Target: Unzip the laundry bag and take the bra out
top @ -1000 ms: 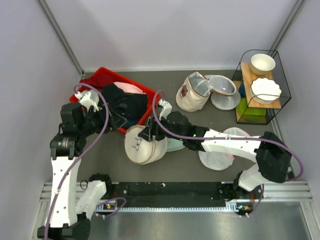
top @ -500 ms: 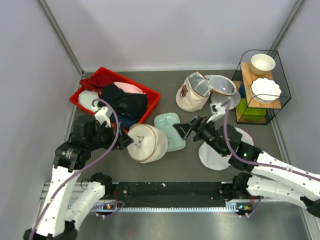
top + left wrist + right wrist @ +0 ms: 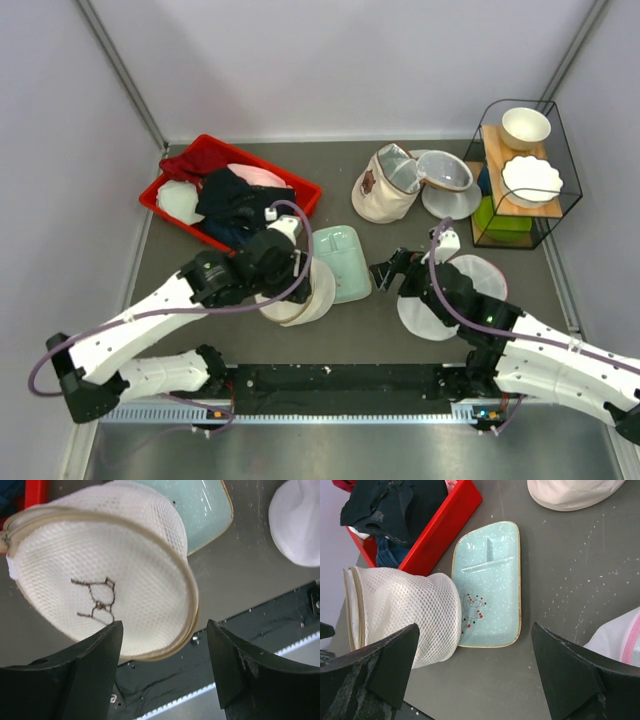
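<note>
Grey tabletop (image 3: 350, 335) looks slick, so the laundry bag (image 3: 100, 575), tipped on its side against the left edge of the mint plate (image 3: 490, 580), may roll or shove the plate if pinched on its padded rim. Left gripper (image 3: 164, 625) hangs released, jaws spread over the bag's icon face; right gripper (image 3: 475, 630) gapes empty, right of the plate; bra unseen

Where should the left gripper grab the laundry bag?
Probably the piped rim of the laundry bag, at its lower right edge in the left wrist view. The bag lies tipped on its side, icon face toward the open left gripper, and that face looks wider than the jaw gap. Come from the face side, one finger on the face, one on the mesh wall.
</note>
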Available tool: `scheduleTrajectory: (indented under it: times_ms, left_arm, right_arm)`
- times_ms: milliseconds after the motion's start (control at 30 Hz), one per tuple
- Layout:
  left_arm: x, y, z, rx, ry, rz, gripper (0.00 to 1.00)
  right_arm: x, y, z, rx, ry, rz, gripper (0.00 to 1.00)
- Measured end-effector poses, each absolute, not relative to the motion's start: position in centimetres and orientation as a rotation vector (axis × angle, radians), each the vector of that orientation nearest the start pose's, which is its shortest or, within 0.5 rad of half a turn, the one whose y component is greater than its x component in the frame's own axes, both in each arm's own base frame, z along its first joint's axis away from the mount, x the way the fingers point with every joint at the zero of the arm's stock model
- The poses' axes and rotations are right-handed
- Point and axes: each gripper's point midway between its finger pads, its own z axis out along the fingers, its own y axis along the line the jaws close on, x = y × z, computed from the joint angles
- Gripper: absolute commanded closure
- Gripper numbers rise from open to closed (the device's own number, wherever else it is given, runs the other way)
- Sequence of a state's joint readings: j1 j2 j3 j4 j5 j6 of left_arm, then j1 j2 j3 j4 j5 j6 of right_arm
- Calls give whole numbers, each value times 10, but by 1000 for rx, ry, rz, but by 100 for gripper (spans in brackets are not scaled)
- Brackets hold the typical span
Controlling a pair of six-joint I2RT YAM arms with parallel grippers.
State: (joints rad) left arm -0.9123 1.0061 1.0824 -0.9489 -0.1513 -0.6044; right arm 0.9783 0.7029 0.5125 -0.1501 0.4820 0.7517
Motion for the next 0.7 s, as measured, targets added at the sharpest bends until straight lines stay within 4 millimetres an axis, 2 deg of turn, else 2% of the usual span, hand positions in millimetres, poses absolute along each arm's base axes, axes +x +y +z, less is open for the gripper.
scheduleTrajectory:
  times_ms: [133, 300, 533, 633, 667, 700]
  left_arm:
    - [170, -214, 200, 274, 2446, -422, 28]
    - [185, -215, 205, 188, 2391, -390, 34]
    - [193, -218, 194, 167, 2404, -326, 35]
    - [193, -218, 193, 167, 2404, -325, 46]
    - [194, -218, 193, 163, 2402, -325, 70]
    - [194, -218, 194, 159, 2400, -325, 86]
  right_arm:
    - [209, 210, 186, 109, 1943, 712, 5]
    - [209, 209, 186, 107, 1943, 708, 5]
    - [209, 208, 185, 105, 1946, 696, 5]
    - [209, 208, 185, 105, 1946, 696, 5]
    - [209, 208, 185, 105, 1947, 696, 5]
    - [209, 208, 185, 105, 1946, 696, 5]
